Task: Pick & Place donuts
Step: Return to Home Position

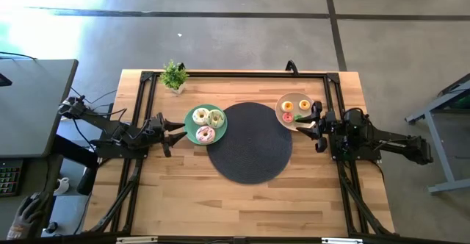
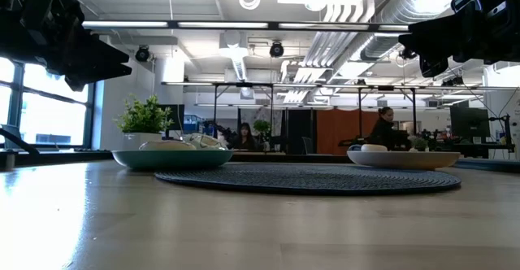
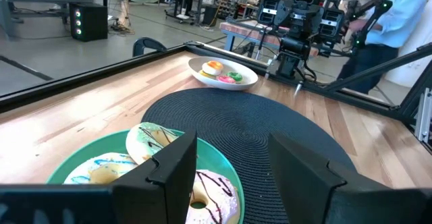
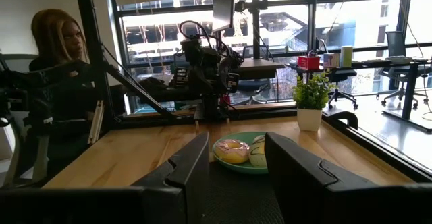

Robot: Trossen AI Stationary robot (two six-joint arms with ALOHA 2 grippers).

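Three larger donuts [image 1: 205,134] are seen on the mint-green plate [image 1: 191,128] at the dark mat's [image 1: 250,152] left edge, the small donuts [image 1: 288,116] in the beige bowl [image 1: 282,104] at its right. The left gripper [image 3: 233,153] is held beside the plate, the right gripper [image 4: 236,150] beside the bowl, both with fingers partly open, empty.

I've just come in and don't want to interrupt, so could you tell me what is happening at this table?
Nothing is being carried. Three larger donuts lie on the green plate, and small donuts lie in the beige bowl across the dark mat. The left gripper is open beside the plate and the right gripper is open beside the bowl; both hold nothing.
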